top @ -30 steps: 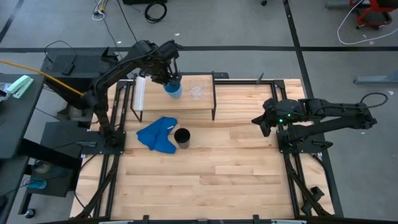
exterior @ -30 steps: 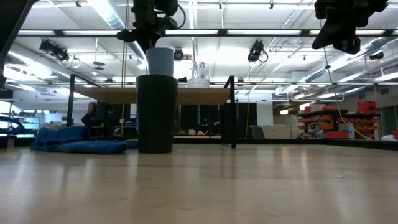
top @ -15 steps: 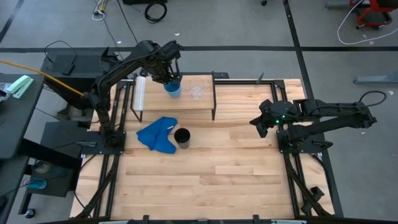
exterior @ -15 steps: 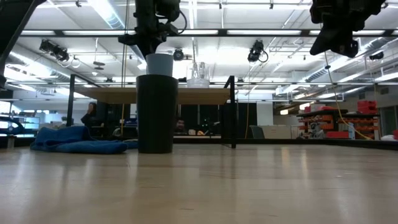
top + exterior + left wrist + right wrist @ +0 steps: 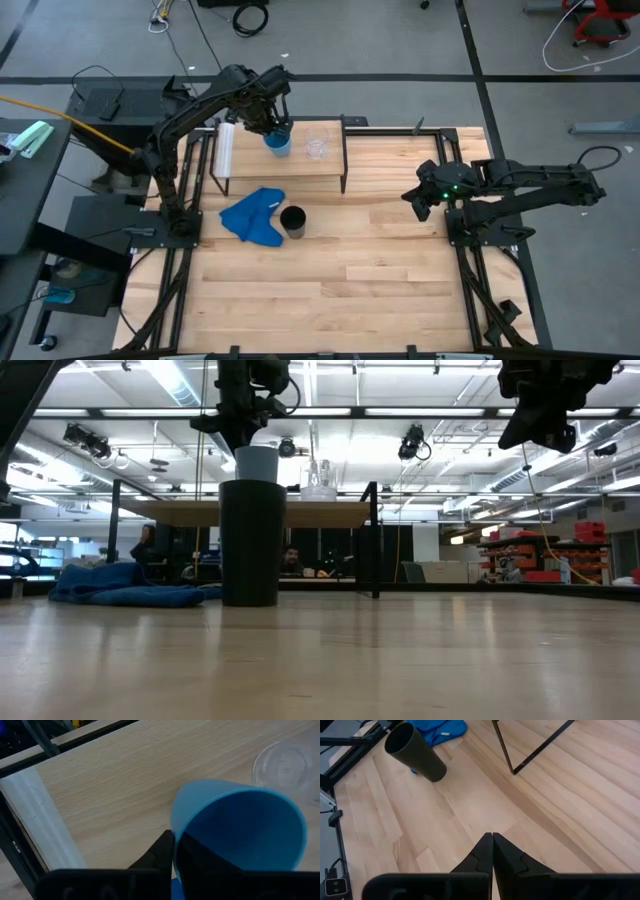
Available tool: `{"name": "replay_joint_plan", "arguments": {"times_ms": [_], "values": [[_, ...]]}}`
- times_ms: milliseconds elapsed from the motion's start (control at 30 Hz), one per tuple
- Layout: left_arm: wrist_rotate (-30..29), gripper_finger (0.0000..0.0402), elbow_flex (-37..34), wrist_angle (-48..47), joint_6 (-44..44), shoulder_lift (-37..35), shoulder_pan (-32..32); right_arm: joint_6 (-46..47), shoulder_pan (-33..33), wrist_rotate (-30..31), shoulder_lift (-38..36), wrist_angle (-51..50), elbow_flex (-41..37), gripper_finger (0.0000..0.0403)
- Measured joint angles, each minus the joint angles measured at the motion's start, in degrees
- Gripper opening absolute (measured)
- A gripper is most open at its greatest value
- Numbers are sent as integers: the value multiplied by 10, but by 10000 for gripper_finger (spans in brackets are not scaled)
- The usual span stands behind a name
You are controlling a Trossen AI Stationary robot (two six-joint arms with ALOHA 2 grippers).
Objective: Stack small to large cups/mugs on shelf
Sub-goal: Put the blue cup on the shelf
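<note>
The light blue cup (image 5: 279, 142) is at the left part of the light-wood shelf (image 5: 300, 166), held by my left gripper (image 5: 272, 128), which is shut on it. The small clear cup (image 5: 317, 146) stands on the shelf just to its right; it also shows in the left wrist view (image 5: 285, 765). The black cup (image 5: 293, 221) stands upright on the tabletop in front of the shelf. My right gripper (image 5: 415, 200) is shut and empty, raised over the table's right side. My left gripper holds the blue cup by its wall at the rim (image 5: 176, 822), one finger inside the cup and one outside. The fingers come from above, pointing down. The cup is upright, mouth up. The black cup hides its base in the low view, so I cannot tell if it stands on the shelf.
A blue cloth (image 5: 255, 215) lies crumpled on the tabletop left of the black cup. The shelf's thin black legs (image 5: 530, 750) stand on the table. Bare wooden tabletop (image 5: 380, 280) stretches across the near and right parts.
My left gripper has gone down a little with the blue cup toward the shelf top, keeping the cup upright. My right gripper has shifted slightly toward the table's left edge, staying shut.
</note>
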Motion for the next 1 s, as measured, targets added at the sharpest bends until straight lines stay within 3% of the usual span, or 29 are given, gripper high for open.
{"name": "replay_joint_plan", "arguments": {"times_ms": [1000], "values": [[23,107,0,0,-1,-8,0,0,0,0,0,0,0,12]]}}
